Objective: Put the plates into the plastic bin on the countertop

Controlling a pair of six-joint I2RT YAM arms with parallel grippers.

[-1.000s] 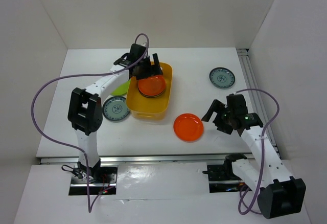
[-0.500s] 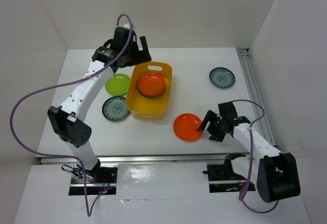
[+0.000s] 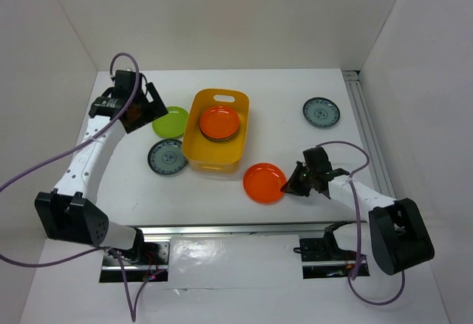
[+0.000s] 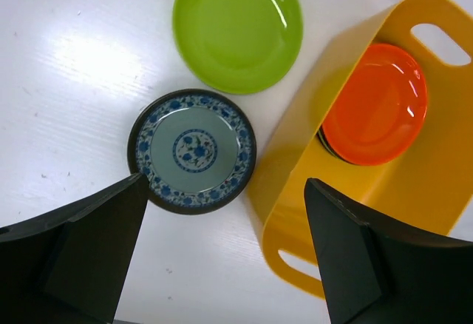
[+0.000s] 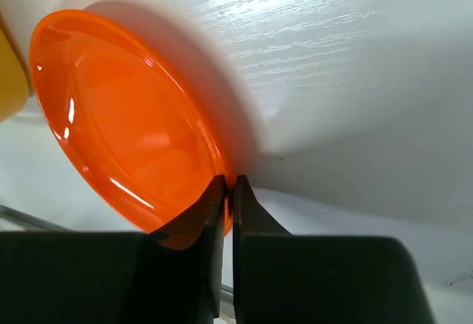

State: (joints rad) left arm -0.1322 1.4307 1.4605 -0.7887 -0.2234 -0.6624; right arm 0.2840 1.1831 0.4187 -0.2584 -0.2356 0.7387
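1. Pinching the right-hand rim of the glossy orange round plate (image 5: 126, 132), the right gripper (image 5: 228, 191) is clenched, with its two black fingers meeting on the thin edge. The plate sits on the matte white tabletop (image 3: 284, 135), just beside the bin's front corner.
2. The yellow-orange rectangular plastic bin (image 4: 292, 169) has rounded corners, smooth walls and a slot handle at each end.
3. A second orange plate (image 4: 375, 106) rests inside the bin on something dark. Only a dark rim shows beneath it, so what lies there is unclear.
4. The left gripper (image 3: 148, 108) hangs released, jaws wide, above a lime-green shallow plate (image 4: 238, 28) and a blue-patterned, dark-rimmed plate (image 4: 194, 150). Both lie left of the bin.
5. Another patterned plate (image 3: 321, 112) lies far right; its pattern is too small to read.
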